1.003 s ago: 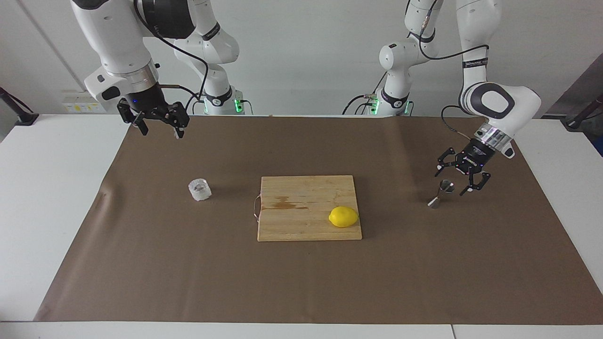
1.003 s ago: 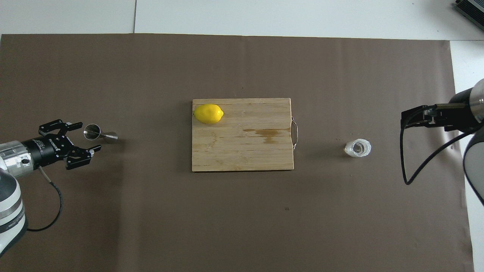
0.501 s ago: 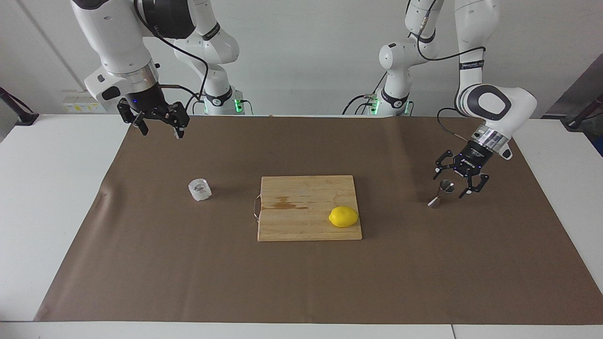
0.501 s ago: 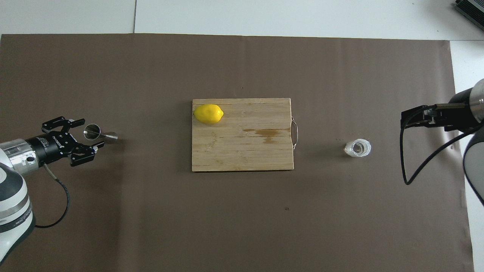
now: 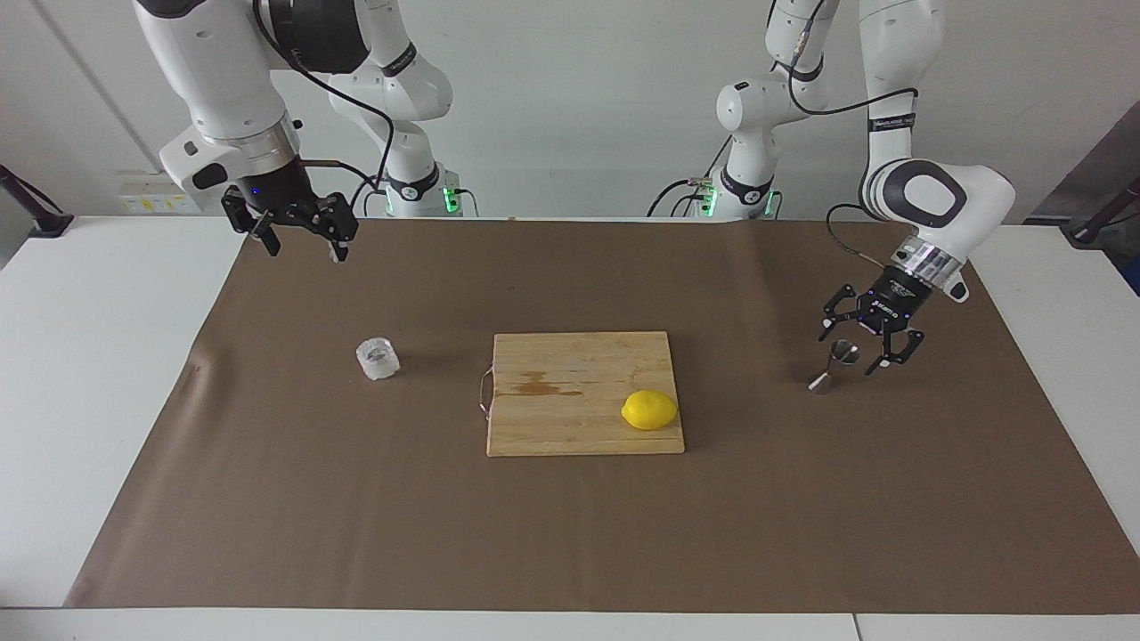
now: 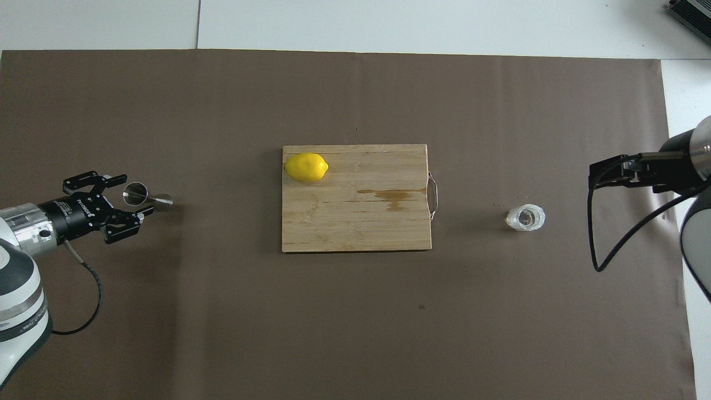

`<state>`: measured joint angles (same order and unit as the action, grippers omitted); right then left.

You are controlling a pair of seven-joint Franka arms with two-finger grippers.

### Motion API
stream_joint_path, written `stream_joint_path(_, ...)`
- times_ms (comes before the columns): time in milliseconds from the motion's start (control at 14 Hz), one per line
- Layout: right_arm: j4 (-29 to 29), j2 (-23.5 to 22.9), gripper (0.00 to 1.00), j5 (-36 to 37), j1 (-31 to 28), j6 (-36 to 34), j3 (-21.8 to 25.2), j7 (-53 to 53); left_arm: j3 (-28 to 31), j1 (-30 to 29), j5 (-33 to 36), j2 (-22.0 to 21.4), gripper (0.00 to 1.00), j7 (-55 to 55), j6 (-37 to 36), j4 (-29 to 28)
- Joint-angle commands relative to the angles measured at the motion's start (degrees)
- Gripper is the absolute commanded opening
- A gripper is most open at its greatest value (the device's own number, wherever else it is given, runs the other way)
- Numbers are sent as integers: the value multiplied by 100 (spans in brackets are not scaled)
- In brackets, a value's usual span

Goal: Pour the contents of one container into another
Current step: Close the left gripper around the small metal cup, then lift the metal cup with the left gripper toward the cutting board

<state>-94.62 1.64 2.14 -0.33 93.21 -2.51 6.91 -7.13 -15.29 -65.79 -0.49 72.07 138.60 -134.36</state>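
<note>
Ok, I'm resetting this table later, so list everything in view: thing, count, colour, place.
glass cup: one, clear, on the brown mat toward the right arm's end
jigger: one, steel, upright toward the left arm's end
cutting board: one, wooden, mid-table
lemon: one, yellow, on the board
mat: one, brown, covering the table
left pincer: one, black, open around the jigger's top
right pincer: one, black, open, raised, waiting

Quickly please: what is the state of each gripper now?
Left gripper: open, fingers either side of the jigger, not holding it.
Right gripper: open, empty.
</note>
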Motion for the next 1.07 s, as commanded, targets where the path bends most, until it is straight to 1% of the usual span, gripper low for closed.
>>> stream_joint_path(0, 22, -5, 100, -161, -55, -75, -22, -146, 27, 44, -145, 14, 77, -123, 27, 33)
stream_joint_path(72, 22, -5, 100, -161, -55, -75, -22, -146, 27, 35, -145, 14, 76, -123, 18, 33)
stream_joint_path(215, 22, -5, 100, -161, -55, -75, -22, -146, 28, 44, -145, 14, 65, -123, 18, 33)
stream_joint_path(287, 22, -5, 100, -161, -55, -75, -22, -146, 27, 44, -145, 22, 52, -114, 18, 50)
stream_joint_path(501, 22, -5, 100, -161, -55, -75, -22, -146, 36, 53, -145, 22, 20, -123, 9, 59)
stream_joint_path(645, 22, -5, 100, -161, -55, -75, -22, -146, 28, 79, -136, 40, 0, -114, 45, 102)
stream_joint_path(860, 22, -5, 100, -161, -55, -75, -22, -146, 27, 88, -110, 128, 0, -53, -78, 374)
stream_joint_path(1003, 22, -5, 100, -161, -55, -75, -22, -146, 27, 219, -49, 163, 0, -18, -315, 716)
